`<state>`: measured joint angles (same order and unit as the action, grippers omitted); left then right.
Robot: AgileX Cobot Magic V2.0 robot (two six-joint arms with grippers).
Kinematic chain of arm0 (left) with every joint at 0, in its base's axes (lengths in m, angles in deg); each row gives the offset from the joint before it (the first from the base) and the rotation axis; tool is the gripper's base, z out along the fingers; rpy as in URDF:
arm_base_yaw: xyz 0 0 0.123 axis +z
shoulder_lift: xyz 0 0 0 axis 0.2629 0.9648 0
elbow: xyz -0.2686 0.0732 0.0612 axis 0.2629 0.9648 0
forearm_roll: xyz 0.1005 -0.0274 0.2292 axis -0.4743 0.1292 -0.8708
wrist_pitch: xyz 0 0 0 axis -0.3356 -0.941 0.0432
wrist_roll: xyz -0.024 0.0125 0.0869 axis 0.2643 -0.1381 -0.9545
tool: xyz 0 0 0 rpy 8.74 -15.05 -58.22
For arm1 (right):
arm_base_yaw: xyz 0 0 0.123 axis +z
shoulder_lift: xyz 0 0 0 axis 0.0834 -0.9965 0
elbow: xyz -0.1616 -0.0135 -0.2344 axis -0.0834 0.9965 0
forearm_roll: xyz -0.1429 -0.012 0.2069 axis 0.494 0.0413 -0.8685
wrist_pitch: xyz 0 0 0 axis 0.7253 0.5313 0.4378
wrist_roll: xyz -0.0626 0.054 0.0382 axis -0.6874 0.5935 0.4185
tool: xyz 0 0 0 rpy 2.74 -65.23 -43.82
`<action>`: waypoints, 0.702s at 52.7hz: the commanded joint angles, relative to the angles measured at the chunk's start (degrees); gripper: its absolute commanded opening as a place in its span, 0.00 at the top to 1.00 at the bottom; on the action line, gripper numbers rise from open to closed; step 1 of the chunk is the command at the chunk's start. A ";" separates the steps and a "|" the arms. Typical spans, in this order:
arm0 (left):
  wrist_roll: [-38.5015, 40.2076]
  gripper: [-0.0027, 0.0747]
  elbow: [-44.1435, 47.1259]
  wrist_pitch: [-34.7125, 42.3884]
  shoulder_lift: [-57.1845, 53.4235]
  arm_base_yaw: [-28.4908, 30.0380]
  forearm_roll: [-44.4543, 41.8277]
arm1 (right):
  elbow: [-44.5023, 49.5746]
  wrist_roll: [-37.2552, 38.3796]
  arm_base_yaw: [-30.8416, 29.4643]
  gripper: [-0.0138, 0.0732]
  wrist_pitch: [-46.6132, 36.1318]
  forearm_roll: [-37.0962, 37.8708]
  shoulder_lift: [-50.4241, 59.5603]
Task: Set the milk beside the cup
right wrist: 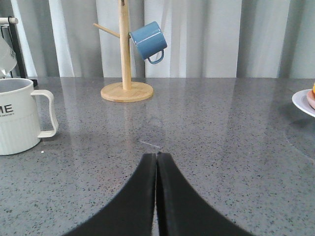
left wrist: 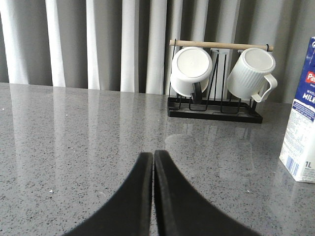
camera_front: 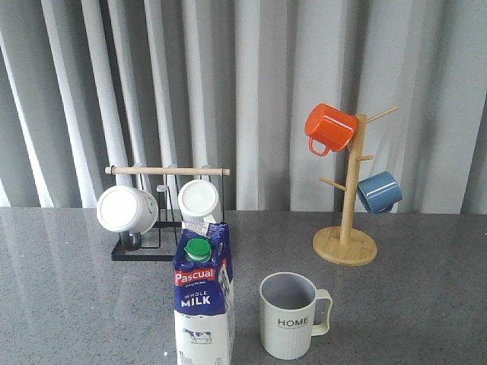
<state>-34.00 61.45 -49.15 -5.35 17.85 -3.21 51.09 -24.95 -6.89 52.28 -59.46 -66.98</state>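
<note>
The milk carton [camera_front: 202, 296], white and dark blue with a green cap and red "Pascual" label, stands upright on the grey table near the front. The cream "HOME" cup [camera_front: 289, 315] stands just to its right, a small gap between them, handle pointing right. No gripper shows in the front view. In the left wrist view my left gripper [left wrist: 153, 156] is shut and empty over bare table, the milk [left wrist: 300, 123] at the frame's right edge. In the right wrist view my right gripper [right wrist: 157, 156] is shut and empty, the cup [right wrist: 19, 115] to its left.
A black rack [camera_front: 144, 247] with a wooden bar holds two plain white mugs [camera_front: 126, 209] behind the milk. A wooden mug tree [camera_front: 346, 243] at the back right carries an orange mug [camera_front: 330, 128] and a blue mug [camera_front: 379, 192]. A white plate's rim [right wrist: 302, 102] shows at the right wrist view's edge.
</note>
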 commanded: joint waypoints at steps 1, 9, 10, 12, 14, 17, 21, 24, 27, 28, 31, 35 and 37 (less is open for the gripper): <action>0.44 0.97 -0.83 4.52 -0.56 0.15 -0.04 | -0.10 0.97 -0.37 0.84 -3.44 0.34 2.07; 0.44 0.97 -0.83 4.52 -0.56 0.15 -0.04 | 1.85 2.98 -0.37 0.84 -3.01 0.39 4.91; 0.44 0.97 -0.83 4.52 -0.56 0.15 -0.04 | 2.16 2.98 -0.37 0.84 -3.08 0.39 5.20; 0.44 0.97 -0.83 4.52 -0.56 0.15 -0.04 | 2.62 2.98 -0.37 0.84 -3.75 0.39 5.20; 0.44 0.97 -0.83 4.52 -0.56 0.15 -0.04 | 2.59 2.98 -0.37 0.84 -3.45 0.39 5.20; 0.44 0.97 -0.83 4.52 -0.56 0.15 -0.04 | 2.59 2.92 -0.37 0.84 -3.84 0.75 5.20; 0.44 0.97 -0.83 4.52 -0.56 0.15 -0.04 | 2.59 2.79 -0.37 0.84 -3.99 1.73 5.20; 0.44 0.97 -0.83 4.52 -0.56 0.15 -0.04 | 2.59 2.79 -0.37 0.84 -3.99 2.24 5.20; 0.44 0.97 -0.83 4.52 -0.56 0.15 -0.04 | 2.59 2.79 -0.37 0.84 -3.99 2.32 5.20; 0.44 0.97 -0.83 4.52 -0.56 0.15 -0.04 | 2.59 2.79 -0.37 0.84 -3.99 2.32 5.20; 0.44 0.97 -0.83 4.52 -0.56 0.15 -0.04 | 2.59 2.79 -0.37 0.84 -3.99 2.13 5.20; 0.44 0.97 -0.83 4.52 -0.56 0.15 -0.04 | 2.59 2.79 -0.37 0.84 -3.99 2.07 5.15; 0.44 0.97 -0.83 4.52 -0.56 0.15 -0.04 | 2.59 2.79 -0.37 0.84 -3.99 2.07 5.13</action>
<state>-34.00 61.45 -49.15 -5.35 17.85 -3.21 53.07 -22.00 -6.89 52.98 -57.92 -62.51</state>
